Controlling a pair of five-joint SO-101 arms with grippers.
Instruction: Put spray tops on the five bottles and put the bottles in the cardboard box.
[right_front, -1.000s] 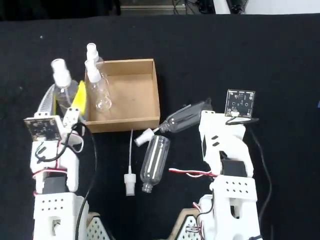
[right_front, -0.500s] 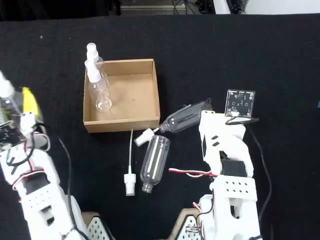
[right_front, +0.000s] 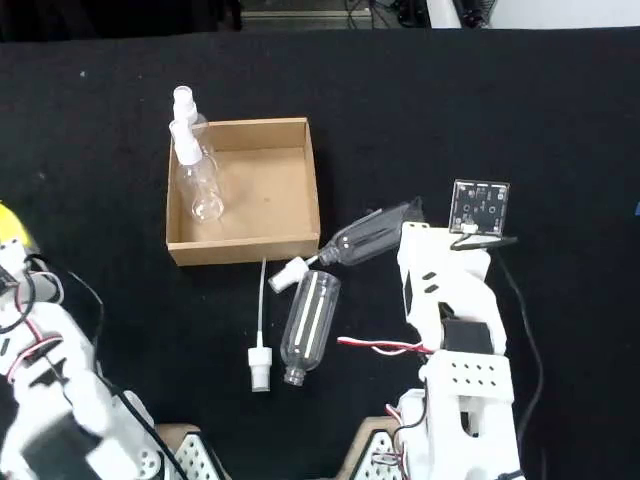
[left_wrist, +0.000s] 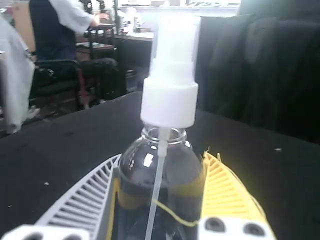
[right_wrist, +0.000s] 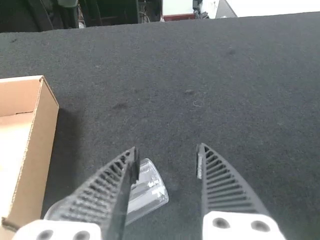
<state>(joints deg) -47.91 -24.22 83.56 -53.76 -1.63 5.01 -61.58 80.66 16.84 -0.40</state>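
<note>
The open brown cardboard box (right_front: 312, 190) holds two clear plastic bottles with white spray tops (right_front: 200, 185), both against its left wall, the farther one's top poking past the far rim. Just outside the near wall lie a third capped clear bottle (right_front: 365, 238), an uncapped clear bottle (right_front: 310, 318) and a loose white spray top with a long tube (right_front: 260, 362). The right gripper (right_wrist: 167, 165) hangs over the capped bottle's base, jaws spread, clasping nothing. The left gripper (left_wrist: 162, 159), at the table's left edge, pinches a fifth sprayer-topped clear bottle (left_wrist: 150, 172) between white and yellow fingers (left_wrist: 227, 195). The black cloth-covered table (right_front: 480, 100) bears it all; dark furniture (left_wrist: 100, 70) stands behind
</note>
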